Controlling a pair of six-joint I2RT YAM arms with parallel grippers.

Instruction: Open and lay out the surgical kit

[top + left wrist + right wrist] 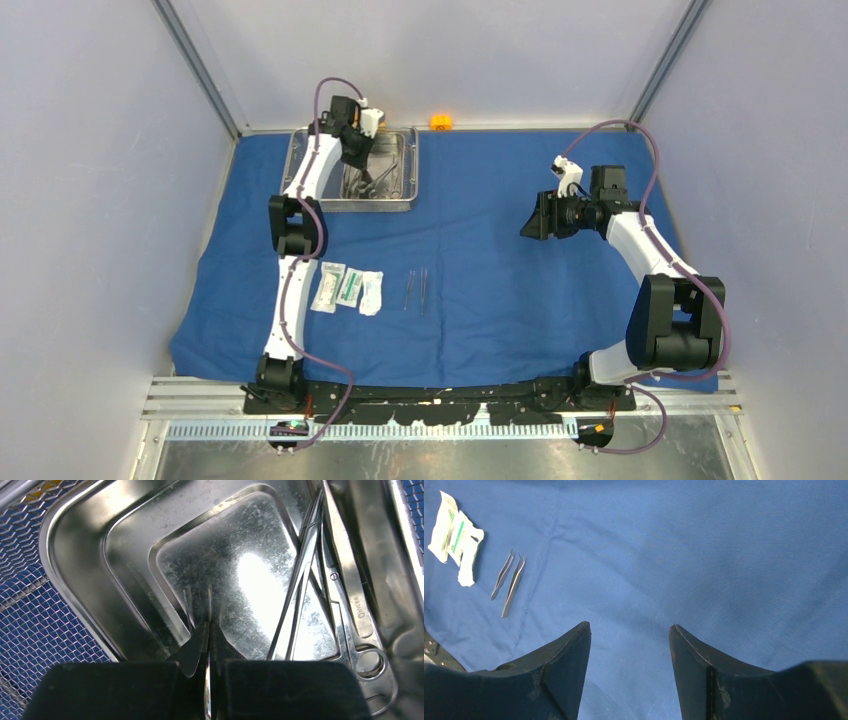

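Left jaws pinch forceps [197,645] inside the tray [80,570]; right jaws gape empty above the cloth [704,555]; scissors' [361,611] stamp barely legible.

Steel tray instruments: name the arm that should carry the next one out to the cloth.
Left. The left gripper is down in the steel tray, shut on thin forceps, with scissors beside it. The right gripper hangs open over blue cloth, well away from the tray.

free: blue cloth [724,555] under right pincer [630,630] | blocked: steel tray [75,565] walls and scissors [360,610] flank left pincer [209,650]
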